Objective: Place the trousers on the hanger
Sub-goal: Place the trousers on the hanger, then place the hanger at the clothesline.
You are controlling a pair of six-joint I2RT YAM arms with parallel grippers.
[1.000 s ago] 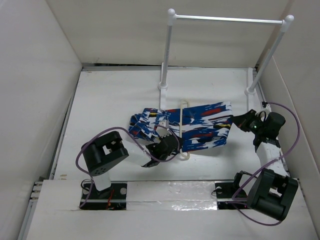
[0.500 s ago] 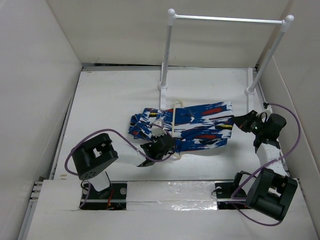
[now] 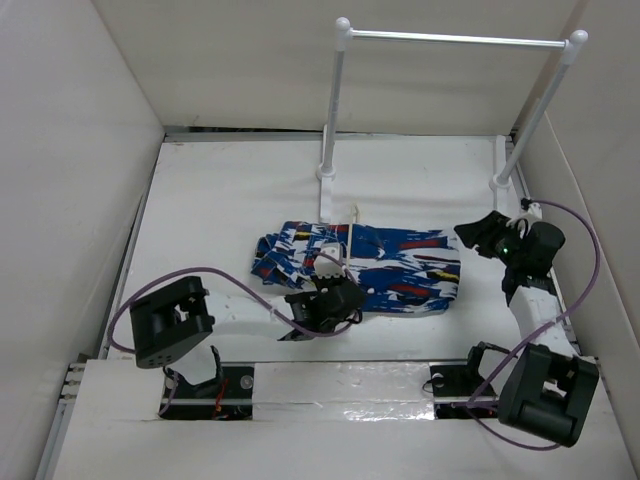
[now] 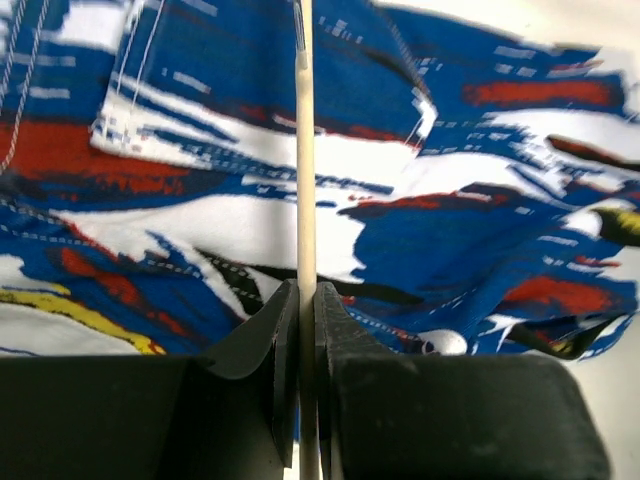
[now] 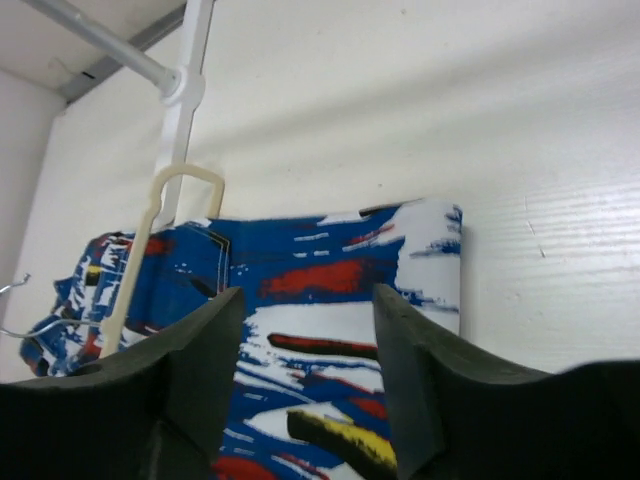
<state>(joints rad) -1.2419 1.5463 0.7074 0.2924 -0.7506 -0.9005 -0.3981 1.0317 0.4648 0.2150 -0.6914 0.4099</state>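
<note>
The blue patterned trousers (image 3: 385, 270) lie spread on the table, also seen in the left wrist view (image 4: 480, 230) and the right wrist view (image 5: 340, 275). The thin cream hanger (image 3: 352, 232) runs across their left part. My left gripper (image 3: 325, 300) is at the trousers' near edge, shut on the hanger's bar (image 4: 306, 170), which passes straight between its jaws. The hanger's looped end (image 5: 165, 195) sticks out past the far edge of the cloth. My right gripper (image 3: 482, 233) hovers open just off the trousers' right end, with nothing between its fingers (image 5: 395, 330).
A white two-post rack with a metal rail (image 3: 455, 40) stands at the back; its left foot (image 3: 325, 172) is just beyond the hanger's far end. White walls close in the table on the left, back and right.
My right gripper has opened and let go of the trousers' right end. That end has dropped flat. My left arm has pulled the hanger and cloth slightly nearer.
</note>
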